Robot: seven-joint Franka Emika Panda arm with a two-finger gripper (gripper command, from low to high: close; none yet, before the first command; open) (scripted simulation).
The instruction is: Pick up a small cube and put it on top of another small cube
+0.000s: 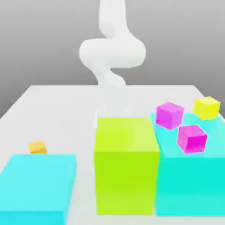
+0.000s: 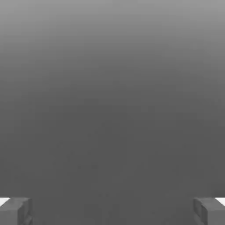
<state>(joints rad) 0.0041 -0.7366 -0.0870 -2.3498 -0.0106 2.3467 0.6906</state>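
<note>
Here, gripper (image 2: 112, 211) spread wide, holding nothing, small orange cube (image 1: 38, 147) behind low cyan block (image 1: 37, 184), table (image 1: 52, 114) bare around it

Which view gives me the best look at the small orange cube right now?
The exterior view: the small orange cube sits in plain sight on the white table, just behind the low cyan block. The hand view gives grey background and two finger tips, no cube.
</note>
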